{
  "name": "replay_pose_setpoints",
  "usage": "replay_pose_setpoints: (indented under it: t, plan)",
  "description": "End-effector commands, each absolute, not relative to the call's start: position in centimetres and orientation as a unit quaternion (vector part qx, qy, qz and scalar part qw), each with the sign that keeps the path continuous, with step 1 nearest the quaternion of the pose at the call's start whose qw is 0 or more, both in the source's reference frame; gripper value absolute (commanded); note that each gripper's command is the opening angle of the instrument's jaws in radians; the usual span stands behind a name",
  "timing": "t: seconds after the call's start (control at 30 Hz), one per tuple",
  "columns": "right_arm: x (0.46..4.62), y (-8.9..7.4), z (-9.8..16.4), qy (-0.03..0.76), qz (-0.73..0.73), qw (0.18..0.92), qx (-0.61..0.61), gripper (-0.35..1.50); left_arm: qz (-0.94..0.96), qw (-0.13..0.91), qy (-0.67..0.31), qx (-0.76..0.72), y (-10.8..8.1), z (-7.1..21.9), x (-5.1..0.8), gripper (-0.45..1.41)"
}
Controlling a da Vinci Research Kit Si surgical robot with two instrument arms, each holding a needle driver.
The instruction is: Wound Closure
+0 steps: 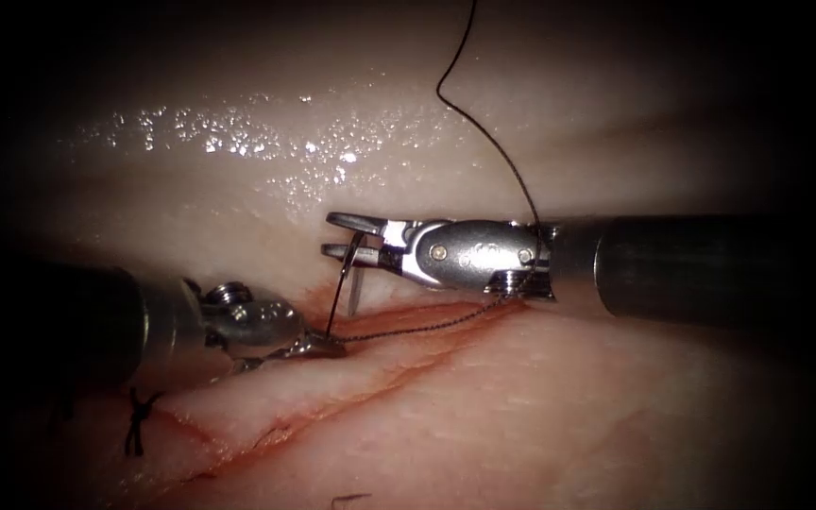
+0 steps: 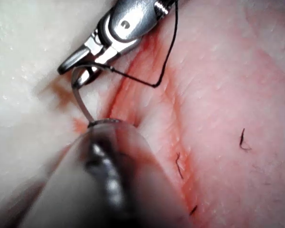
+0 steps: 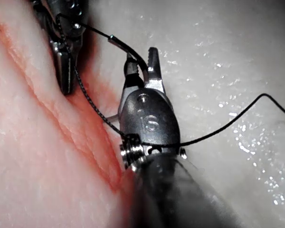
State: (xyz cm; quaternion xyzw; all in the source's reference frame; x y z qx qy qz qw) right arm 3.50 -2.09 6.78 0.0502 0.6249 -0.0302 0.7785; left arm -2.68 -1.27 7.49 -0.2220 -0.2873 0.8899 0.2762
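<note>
**Needle between the right tool's open jaws at the upper edge of the cut**

Surface: pale, wet tissue (image 1: 616, 416) with glistening highlights toward 12 o'clock. The cut (image 1: 370, 378) runs from 8 o'clock up toward 2 o'clock, edged with red fluid (image 1: 446, 310). A knotted stitch (image 1: 137, 422) sits at its 8 o'clock end.

The right tool (image 1: 344, 236) is open around the curved needle (image 1: 340, 288) near its upper end. The left tool (image 1: 318, 348) is near, but not holding, the needle's lower end at the tissue surface; whether the tip is buried cannot be told.

Thread (image 1: 493, 142) climbs to 12 o'clock and drapes over the right tool's wrist. The left wrist view adds short cut thread ends (image 2: 242, 139) lying on the tissue.
</note>
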Motion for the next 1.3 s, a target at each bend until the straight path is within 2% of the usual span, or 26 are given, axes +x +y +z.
replay_pose_setpoints:
  t: [0.03,0.13,0.17,0.2,0.23,0.27,0.67,0.7,0.77,0.9,1.3]
  plan:
    - [3.60,-2.07,6.79,0.627,-0.029,0.777,0.050,-0.35,0.891,0.273,-0.293,-0.212,-1.33,7.62,-2.73,-0.21]
    - [3.61,-2.05,6.76,0.629,-0.026,0.776,0.051,-0.35,0.900,0.256,-0.309,-0.172,-1.50,7.81,-2.64,-0.16]
    - [3.62,-2.03,6.74,0.631,-0.025,0.774,0.051,-0.35,0.902,0.247,-0.316,-0.160,-1.50,7.83,-2.56,-0.05]
    - [3.62,-2.02,6.73,0.631,-0.024,0.774,0.051,-0.35,0.901,0.251,-0.316,-0.158,-1.47,7.82,-2.54,-0.05]
    - [3.63,-2.01,6.71,0.632,-0.023,0.773,0.051,-0.35,0.904,0.252,-0.307,-0.159,-1.44,7.83,-2.52,-0.15]
    - [3.63,-2.01,6.70,0.634,-0.022,0.772,0.051,-0.35,0.906,0.253,-0.301,-0.158,-1.42,7.84,-2.50,-0.16]
    - [3.72,-1.91,6.53,0.638,-0.016,0.768,0.057,-0.35,0.914,0.257,-0.275,-0.152,-1.25,7.92,-2.56,-0.11]
    - [3.72,-1.91,6.55,0.636,-0.003,0.769,0.068,-0.35,0.914,0.259,-0.273,-0.152,-1.23,7.94,-2.59,-0.18]
    - [3.72,-1.89,6.55,0.634,0.015,0.769,0.083,-0.35,0.914,0.260,-0.272,-0.152,-1.23,7.95,-2.62,-0.18]
    - [3.72,-1.83,6.55,0.625,0.069,0.767,0.128,-0.35,0.914,0.262,-0.272,-0.152,-1.22,7.96,-2.65,-0.11]
    - [3.82,-1.78,6.65,0.620,0.174,0.731,0.227,-0.35,0.915,0.256,-0.274,-0.151,-1.22,7.93,-2.55,-0.11]
